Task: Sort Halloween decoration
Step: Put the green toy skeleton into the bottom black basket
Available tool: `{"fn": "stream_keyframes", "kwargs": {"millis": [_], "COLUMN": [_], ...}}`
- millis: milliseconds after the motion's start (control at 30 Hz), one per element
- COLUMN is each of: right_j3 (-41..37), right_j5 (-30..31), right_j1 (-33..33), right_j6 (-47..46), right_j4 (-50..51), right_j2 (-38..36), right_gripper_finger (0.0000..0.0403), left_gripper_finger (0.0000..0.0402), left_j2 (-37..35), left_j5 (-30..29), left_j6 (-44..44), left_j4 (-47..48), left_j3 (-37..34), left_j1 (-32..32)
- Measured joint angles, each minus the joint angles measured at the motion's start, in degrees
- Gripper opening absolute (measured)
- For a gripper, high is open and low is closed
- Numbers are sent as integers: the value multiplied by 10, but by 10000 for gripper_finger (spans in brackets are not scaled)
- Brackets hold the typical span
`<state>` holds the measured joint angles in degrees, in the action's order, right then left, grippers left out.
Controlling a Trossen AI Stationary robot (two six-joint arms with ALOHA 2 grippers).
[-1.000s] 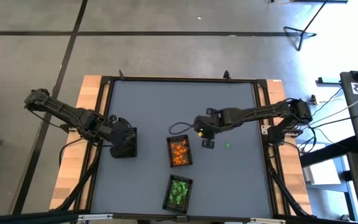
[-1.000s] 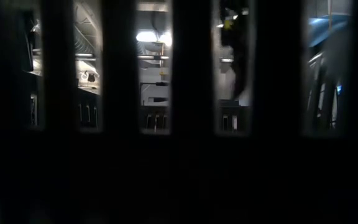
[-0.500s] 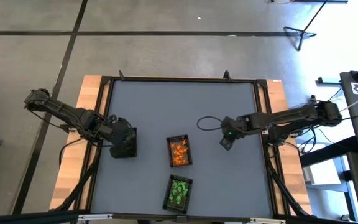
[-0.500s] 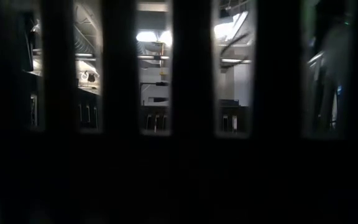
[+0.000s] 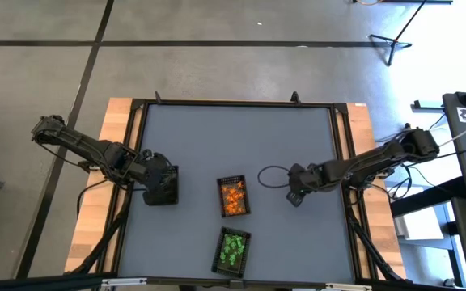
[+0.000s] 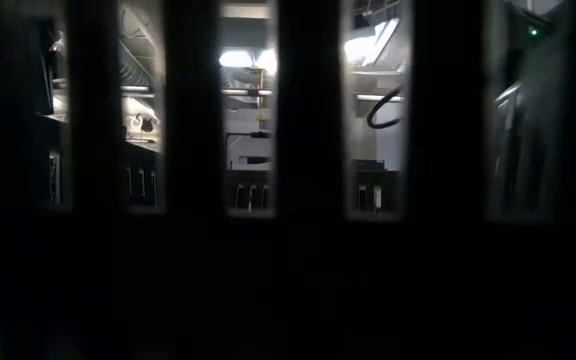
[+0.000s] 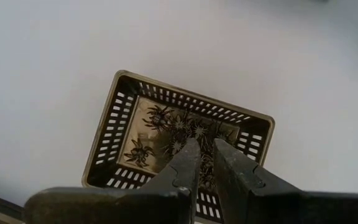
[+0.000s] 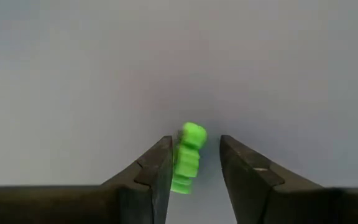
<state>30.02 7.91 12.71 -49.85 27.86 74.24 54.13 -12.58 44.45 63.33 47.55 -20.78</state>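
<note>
Change: we see the right end effector point(image 5: 295, 196) has swung away from the orange tray point(image 5: 233, 196) to the green trinket point(image 8: 187, 158).
Meaning: we judge a pickup next.
Right end effector: released, fingers straddling the trinket on the desk point(image 5: 217, 137).
Left end effector point(image 7: 205, 163): nearly clenched, empty, over the black tray point(image 7: 114, 124).
Views: only the right wrist view shows the trinket; the low view is blocked.

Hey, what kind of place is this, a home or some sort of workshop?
Likely a robotics lab or workshop, not a home. A framed grey work table stands on a bare concrete floor, cables and equipment stands sit around it, and the low view shows exposed ceiling ducting.
</note>
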Motion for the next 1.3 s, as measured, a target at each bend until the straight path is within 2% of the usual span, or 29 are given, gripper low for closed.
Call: {"fn": "stream_keyframes", "kwargs": {"millis": [167,233,367,433,500,633,833,933,1167,1300], "right_j3": [3,3,18,37,61,110,134,145,239,304], "right_j5": [6,8,12,12,7,-10,-87,-105,-108,-157], "right_j1": [2,2,1,1,0,14,59,83,111,118], "right_j6": [-4,5,28,48,68,133,236,261,288,306], "right_j4": [0,4,24,44,48,-5,-282,-375,-382,-383], "right_j2": [37,44,37,34,23,15,24,49,162,236], "right_gripper_finger": [120,96,25,15,28,48,24,24,56,63], "left_gripper_finger": [39,39,39,39,39,39,39,39,39,39], "left_j2": [0,0,0,0,0,0,0,0,0,0], "left_j5": [0,0,0,0,0,0,0,0,0,0], "left_j6": [0,0,0,0,0,0,0,0,0,0], "left_j4": [0,0,0,0,0,0,0,0,0,0], "left_j3": [0,0,0,0,0,0,0,0,0,0], "left_j1": [0,0,0,0,0,0,0,0,0,0]}}
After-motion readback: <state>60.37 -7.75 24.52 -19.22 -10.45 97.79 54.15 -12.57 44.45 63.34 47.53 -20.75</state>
